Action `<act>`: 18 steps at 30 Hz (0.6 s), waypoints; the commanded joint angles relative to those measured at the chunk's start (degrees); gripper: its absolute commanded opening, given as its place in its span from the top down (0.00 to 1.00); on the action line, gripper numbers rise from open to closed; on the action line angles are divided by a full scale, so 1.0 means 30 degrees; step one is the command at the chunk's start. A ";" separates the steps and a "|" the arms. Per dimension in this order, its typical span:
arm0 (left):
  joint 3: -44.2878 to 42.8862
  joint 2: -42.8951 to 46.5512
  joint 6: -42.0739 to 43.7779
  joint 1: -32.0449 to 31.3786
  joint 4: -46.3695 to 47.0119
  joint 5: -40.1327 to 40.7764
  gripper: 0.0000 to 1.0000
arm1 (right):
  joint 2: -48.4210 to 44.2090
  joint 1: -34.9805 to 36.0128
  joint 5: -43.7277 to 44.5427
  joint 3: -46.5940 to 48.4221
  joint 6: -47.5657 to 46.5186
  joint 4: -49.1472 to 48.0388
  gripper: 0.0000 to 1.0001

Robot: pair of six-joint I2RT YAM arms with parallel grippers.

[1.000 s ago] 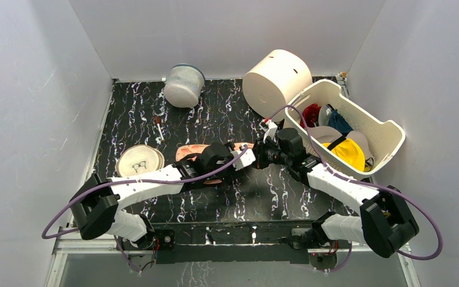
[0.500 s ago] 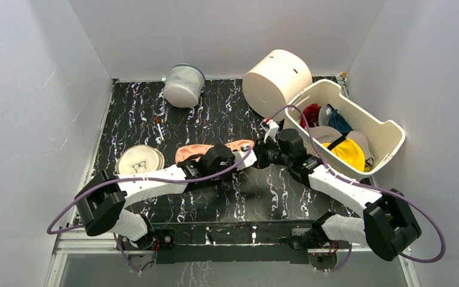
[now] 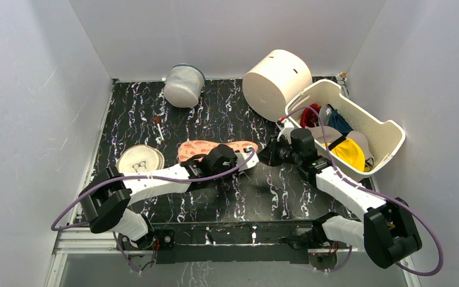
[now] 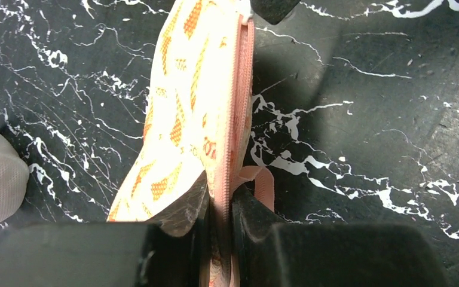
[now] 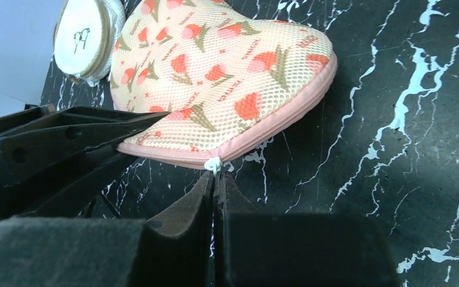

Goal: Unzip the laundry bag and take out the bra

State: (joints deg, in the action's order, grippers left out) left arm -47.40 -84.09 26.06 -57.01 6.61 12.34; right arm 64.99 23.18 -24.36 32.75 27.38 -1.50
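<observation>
The laundry bag (image 3: 210,149) is held up by its zipper edge over mid-table, salmon mesh with red and green motifs. Its pink zipper band runs along the near edge and looks closed. In the left wrist view my left gripper (image 4: 221,202) is shut on the zipper edge of the laundry bag (image 4: 185,107), beside a small pink loop (image 4: 264,184). In the top view the left gripper (image 3: 243,157) sits at the bag's right end. My right gripper (image 5: 216,174) is shut on the white zipper pull (image 5: 214,164) of the bag (image 5: 215,72). Seen from above, the right gripper (image 3: 263,156) is just right of the bag. The bra is hidden.
A white basket (image 3: 388,134) of yellow, red and teal garments stands at the right. A cream cylinder (image 3: 277,81) and a mesh cylinder (image 3: 184,85) stand at the back. A round beige disc (image 3: 140,160) lies left of the bag, with a small stick (image 3: 158,127) behind it.
My left gripper has shut on the bag's zipper edge. The right arm has drawn back to the right, still pinching the pull. More of the bag now shows.
</observation>
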 commanded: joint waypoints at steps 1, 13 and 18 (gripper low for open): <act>-0.0556 -0.0046 0.0141 0.0137 -0.1328 0.0364 1.00 | -0.0774 -0.0069 -0.1137 -0.0199 -0.0796 -0.0117 1.00; 0.0310 0.2712 -0.1058 0.0135 -0.1133 -0.6398 0.26 | -0.0549 0.2744 -0.2082 -0.0777 0.1461 -0.2968 1.00; -0.0205 0.1987 -0.1023 0.0126 -0.1391 -0.5244 0.46 | -0.0048 0.3442 -0.1794 -0.0347 0.1473 -0.3251 1.00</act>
State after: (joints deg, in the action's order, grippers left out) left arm -45.43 -78.48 23.20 -56.73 2.63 -4.73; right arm 64.18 31.94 -30.00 28.38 31.66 -6.37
